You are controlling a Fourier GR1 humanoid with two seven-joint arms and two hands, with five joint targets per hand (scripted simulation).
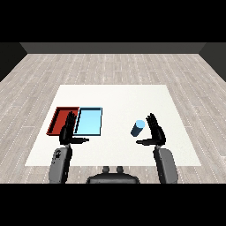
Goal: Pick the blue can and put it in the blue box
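A blue can [137, 128] stands on the white table, upright, right of centre. My right hand [156, 131] is just to its right, fingers straight and thumb stretched toward the can, with a small gap between them. The light blue tray [89, 121] lies at the left of the table with nothing in it. My left hand [67, 129] hovers over the near edge where the two trays meet, fingers straight, thumb out to the right, holding nothing.
A red tray [62, 119] lies directly left of the light blue tray, touching it. The white table [119, 99] stretches far beyond the can, over a grey wooden floor.
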